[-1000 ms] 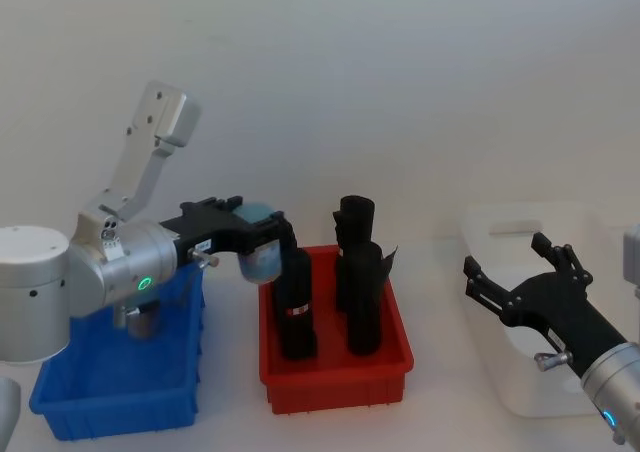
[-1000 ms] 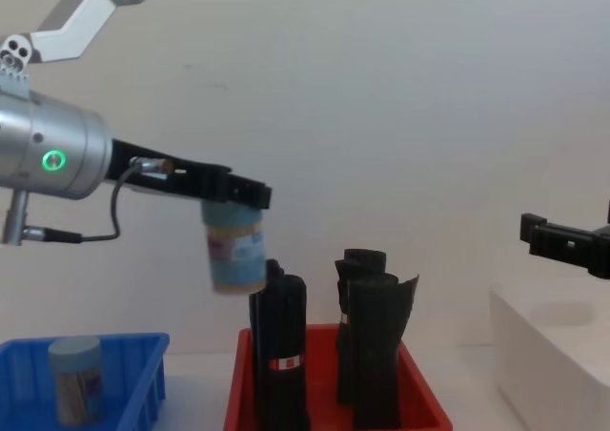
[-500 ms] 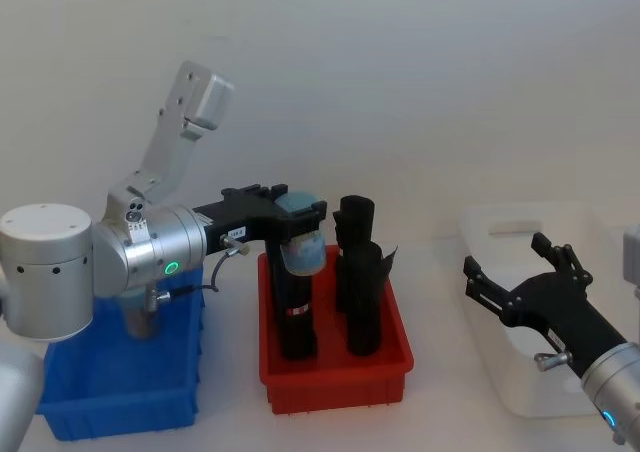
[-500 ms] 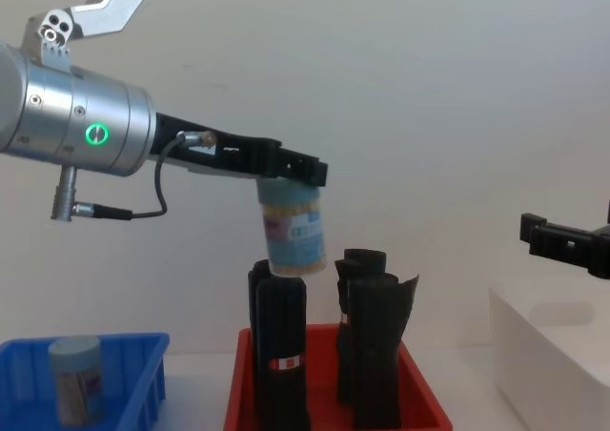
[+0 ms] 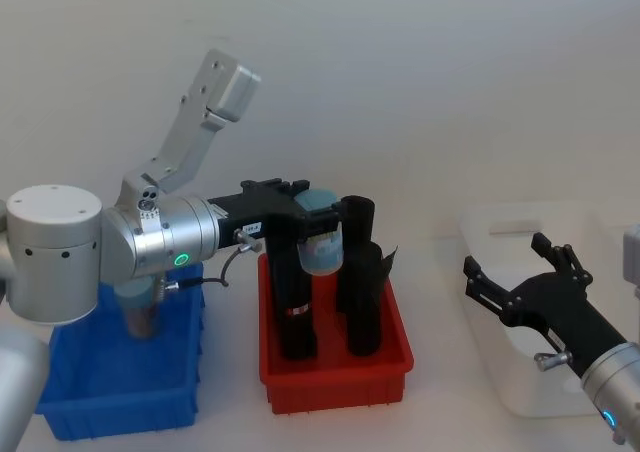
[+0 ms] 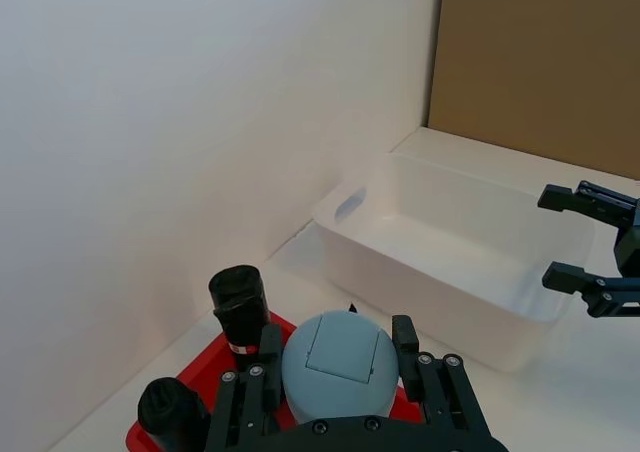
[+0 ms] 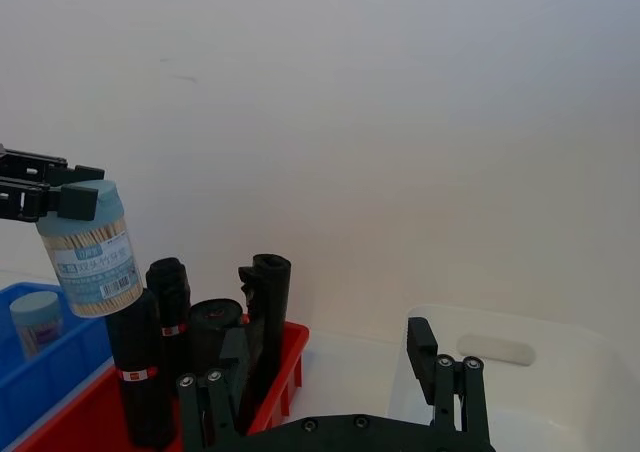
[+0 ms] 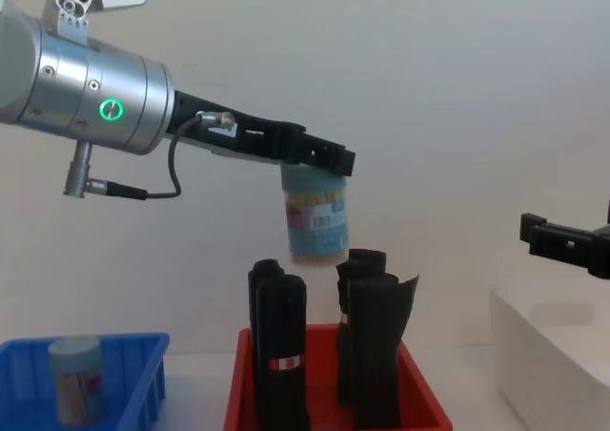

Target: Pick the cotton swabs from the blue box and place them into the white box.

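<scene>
Observed left claw (image 8: 319,161) clamped on the lid of a cotton swab tub (image 8: 316,223), hung upright over the red bin (image 5: 335,387), base just clear of the black rolls (image 8: 278,355). Logged a bare strip of bench (image 5: 435,372) between red bin and white box (image 5: 520,397). Found right claw (image 5: 515,277) spread wide, holding nothing, over the white box's left side. Counted a second tub (image 8: 74,381) upright in the blue box (image 5: 120,407); four black rolls upright in red bin.

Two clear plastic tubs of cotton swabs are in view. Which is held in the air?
The clear grey-lidded tub clamped in the left gripper, above the black rolls in the red bin; the other tub stands in the blue box.
</scene>
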